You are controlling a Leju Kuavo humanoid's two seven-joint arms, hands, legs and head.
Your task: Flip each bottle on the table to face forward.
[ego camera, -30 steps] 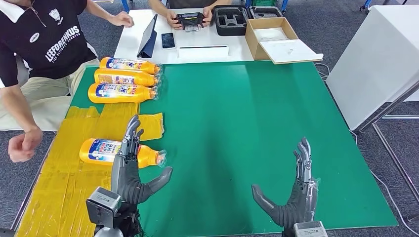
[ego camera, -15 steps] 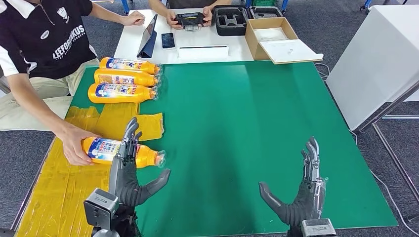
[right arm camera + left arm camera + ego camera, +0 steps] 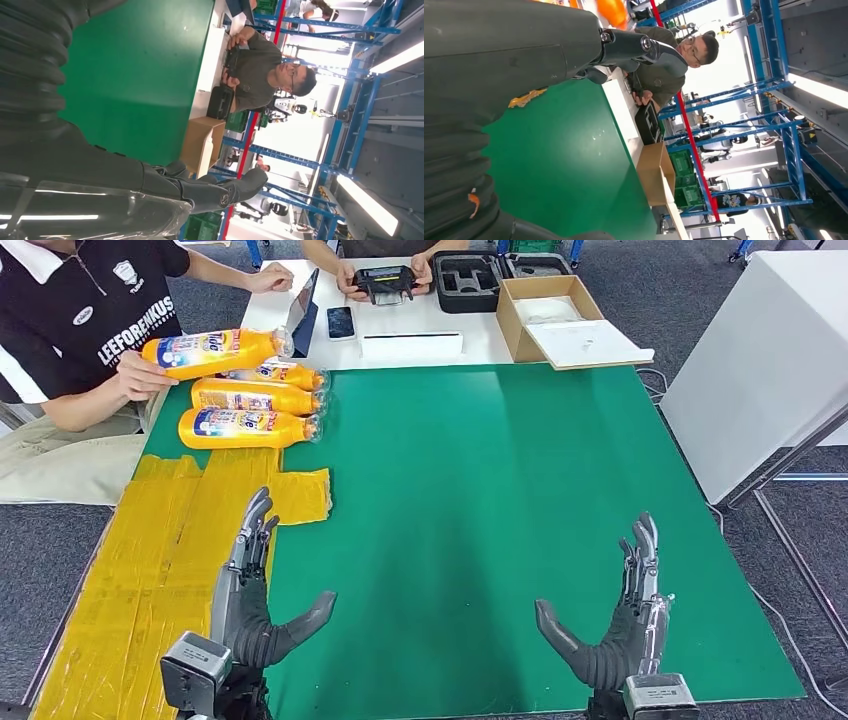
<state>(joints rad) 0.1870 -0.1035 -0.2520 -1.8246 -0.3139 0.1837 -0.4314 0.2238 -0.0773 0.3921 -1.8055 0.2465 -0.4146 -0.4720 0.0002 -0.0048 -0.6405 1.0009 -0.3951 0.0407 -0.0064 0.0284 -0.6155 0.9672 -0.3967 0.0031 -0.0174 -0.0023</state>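
Left hand [image 3: 250, 590] hovers empty, fingers spread, at the edge of the yellow tape patch [image 3: 150, 560]; right hand [image 3: 625, 625] likewise empty and spread over the green mat [image 3: 480, 470]. Three orange bottles [image 3: 250, 397] lie well ahead of the left hand. Beyond them, a person's hand [image 3: 140, 375] holds a fourth bottle [image 3: 215, 348] aloft.

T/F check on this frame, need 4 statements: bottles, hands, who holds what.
1. Both robot hands hold nothing: left hand, right hand. True.
2. Four bottles lie on the green mat. False: three bottles lie there; a fourth bottle is in a person's hand.
3. The cardboard box sits on the white table. True.
4. The left hand rests on a bottle. False: it hovers by the yellow tape, touching no bottle.
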